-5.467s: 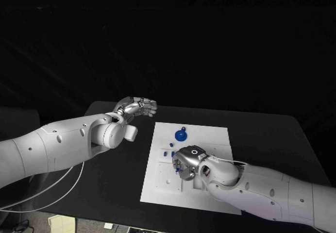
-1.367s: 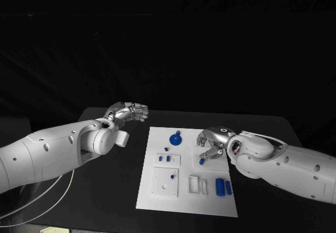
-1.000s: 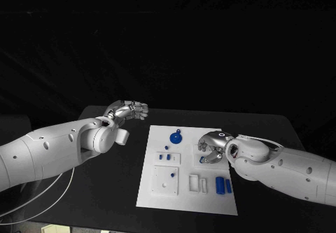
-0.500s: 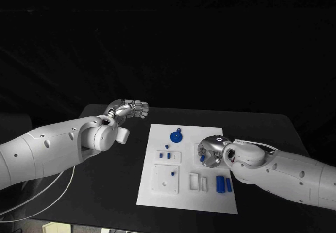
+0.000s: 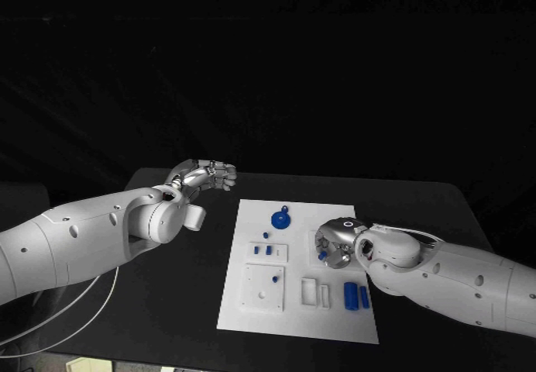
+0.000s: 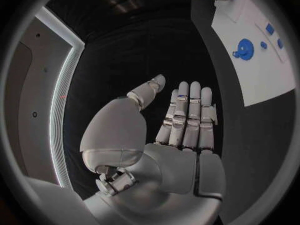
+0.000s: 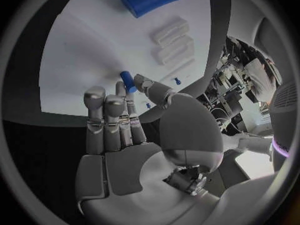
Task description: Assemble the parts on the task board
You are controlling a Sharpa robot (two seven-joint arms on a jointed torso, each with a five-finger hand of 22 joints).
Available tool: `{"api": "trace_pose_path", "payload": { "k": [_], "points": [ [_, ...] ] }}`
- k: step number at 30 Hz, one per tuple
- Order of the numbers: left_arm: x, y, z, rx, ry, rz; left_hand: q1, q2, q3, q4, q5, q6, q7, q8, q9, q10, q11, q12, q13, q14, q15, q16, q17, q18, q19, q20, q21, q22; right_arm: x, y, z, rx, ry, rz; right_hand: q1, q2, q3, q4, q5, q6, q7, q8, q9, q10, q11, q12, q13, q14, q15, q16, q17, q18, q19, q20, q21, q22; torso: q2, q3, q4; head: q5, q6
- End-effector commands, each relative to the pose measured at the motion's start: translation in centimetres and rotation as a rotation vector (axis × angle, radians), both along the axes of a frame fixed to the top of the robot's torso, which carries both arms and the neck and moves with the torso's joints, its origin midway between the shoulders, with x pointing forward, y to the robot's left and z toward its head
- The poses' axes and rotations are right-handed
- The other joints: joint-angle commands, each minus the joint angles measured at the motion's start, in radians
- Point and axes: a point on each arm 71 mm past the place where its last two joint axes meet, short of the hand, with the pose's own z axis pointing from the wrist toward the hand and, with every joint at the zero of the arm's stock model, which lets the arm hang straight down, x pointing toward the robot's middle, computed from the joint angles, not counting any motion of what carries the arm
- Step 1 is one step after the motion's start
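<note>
The white task board [image 5: 293,310] lies mid-table. My right hand [image 5: 335,242] hovers low over its right middle and is closing on a small blue peg [image 7: 127,80] with thumb and fingertip, close above the board [image 7: 87,55]. On the board are a round blue part [image 5: 283,219], a small blue piece [image 5: 266,235], two short blue pegs [image 5: 263,250] in a white block, and two blue cylinders [image 5: 355,295] near the right edge. My left hand [image 5: 207,174] is raised over the black table beyond the board's far left corner, holding nothing, with its fingers [image 6: 187,115] side by side and the thumb apart.
White blocks [image 5: 315,291] stand on the board beside the cylinders, and a square white plate [image 5: 265,287] sits at its near left. The left wrist view shows the board [image 6: 269,80] with the round blue part [image 6: 244,49]. Black table surrounds the board.
Over the last second my right hand has lowered and drawn slightly toward me over the board to the blue peg. The left hand has stayed where it was.
</note>
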Motion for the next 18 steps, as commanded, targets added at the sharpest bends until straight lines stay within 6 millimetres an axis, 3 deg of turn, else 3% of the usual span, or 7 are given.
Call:
{"api": "trace_pose_path", "payload": {
  "k": [1, 2, 6, 18],
  "points": [
    [0.01, -0.15, 0.17, -0.01, -0.01, -0.007, 0.001, 0.005, -0.003, 0.002, -0.004, -0.009, -0.001, 0.004, -0.001, -0.007, 0.0, 0.002, -0.001, -0.004, 0.003, -0.004, 0.001, 0.015, -0.001, 0.006, -0.006, 0.001, -0.02, 0.26, 0.18, 0.001, -0.042, 0.003, -0.003, 0.017, 0.009, -0.003, -0.005, 0.013, -0.003, 0.009, 0.003, 0.016, -0.003, 0.01, 0.007, -0.001, -0.009, 0.005, -0.001, 0.1, 0.001, -0.007, 0.006, 0.021, 0.0, 0.0001, 0.0007, -0.001, -0.001],
    [0.02, -0.16, 0.17, -0.01, -0.01, -0.007, 0.001, 0.005, -0.003, 0.002, -0.004, -0.009, -0.001, 0.004, -0.001, -0.007, 0.0, 0.002, -0.001, -0.004, 0.003, -0.004, 0.001, 0.015, -0.001, 0.006, -0.006, 0.001, -0.03, 0.34, 0.27, 0.009, -0.052, -0.003, -0.005, 0.022, 0.013, -0.006, -0.005, 0.019, -0.005, 0.011, 0.004, 0.022, -0.005, 0.014, 0.01, 0.0, -0.011, 0.005, -0.001, 0.1, 0.001, -0.008, 0.007, 0.021, 0.0, -0.0005, 0.0008, -0.005, -0.002],
    [0.04, -0.13, 0.17, -0.009, -0.01, -0.005, 0.001, 0.006, -0.003, 0.003, -0.004, -0.008, -0.001, 0.004, -0.001, -0.007, 0.0, 0.002, -0.001, -0.004, 0.003, -0.004, 0.001, 0.015, 0.0, 0.006, -0.006, 0.001, -0.05, 0.49, 0.47, 0.027, -0.074, -0.018, -0.009, 0.038, 0.027, -0.013, -0.005, 0.041, -0.015, 0.023, 0.011, 0.045, -0.016, 0.029, 0.024, 0.003, -0.022, 0.005, -0.001, 0.1, 0.003, -0.012, 0.011, 0.019, 0.0, 0.0, 0.0012, -0.002, -0.004],
    [0.12, -0.08, 0.15, -0.008, -0.011, -0.004, 0.001, 0.006, -0.003, 0.003, -0.004, -0.009, -0.001, 0.004, -0.001, -0.007, 0.0, 0.002, -0.001, -0.004, 0.003, -0.004, 0.002, 0.015, 0.0, 0.006, -0.006, 0.001, -0.14, 0.24, 1.15, 0.103, -0.116, -0.038, -0.018, 0.037, 0.051, -0.024, -0.005, 0.056, -0.021, 0.029, 0.017, 0.056, -0.023, 0.038, 0.039, 0.009, -0.029, 0.004, -0.002, 0.1, 0.008, -0.018, 0.014, 0.017, 0.0, -0.0002, 0.001, -0.001, -0.005]
  ]
}}
